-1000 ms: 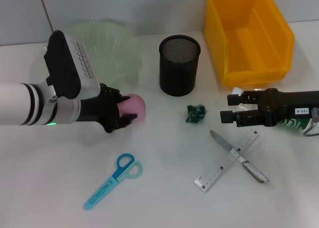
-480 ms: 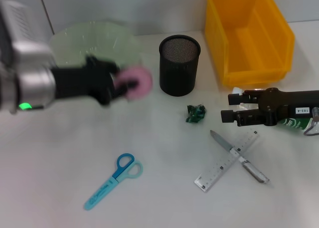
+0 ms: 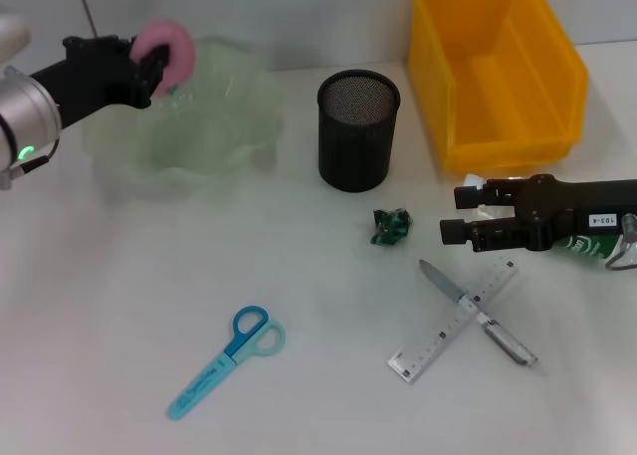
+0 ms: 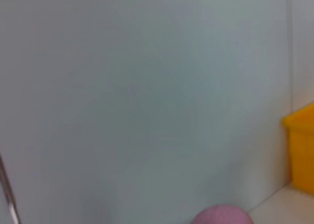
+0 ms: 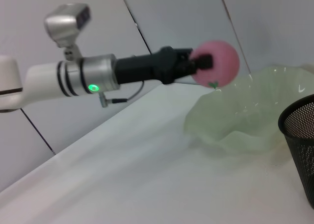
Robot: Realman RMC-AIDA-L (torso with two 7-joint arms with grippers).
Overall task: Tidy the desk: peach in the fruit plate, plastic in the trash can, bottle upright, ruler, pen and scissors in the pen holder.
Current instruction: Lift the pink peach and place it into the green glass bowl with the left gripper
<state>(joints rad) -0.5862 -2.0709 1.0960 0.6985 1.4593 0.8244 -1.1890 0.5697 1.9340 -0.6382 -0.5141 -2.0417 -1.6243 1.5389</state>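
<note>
Left arm is extended level, raised off the surface; left gripper [image 3: 149, 62] is clamped on the peach [image 3: 166, 49], which is held at the fingertips. Right arm is laid low and horizontal, right gripper [image 3: 461, 212] is pointed sideways, fingers spread apart with nothing between them.

Behind everything I see only a wall [image 3: 249, 17] of pale grey, smooth panels; in my head view one dark seam [image 3: 85, 2] runs down it at the far left, a little slanted; from my right wrist the same wall [image 5: 162, 13] shows three thin slanted seams [image 5: 132, 15]; from my left wrist the wall [image 4: 147, 87] fills nearly the whole view, with a faint vertical joint [image 4: 289, 47] near one edge.
</note>
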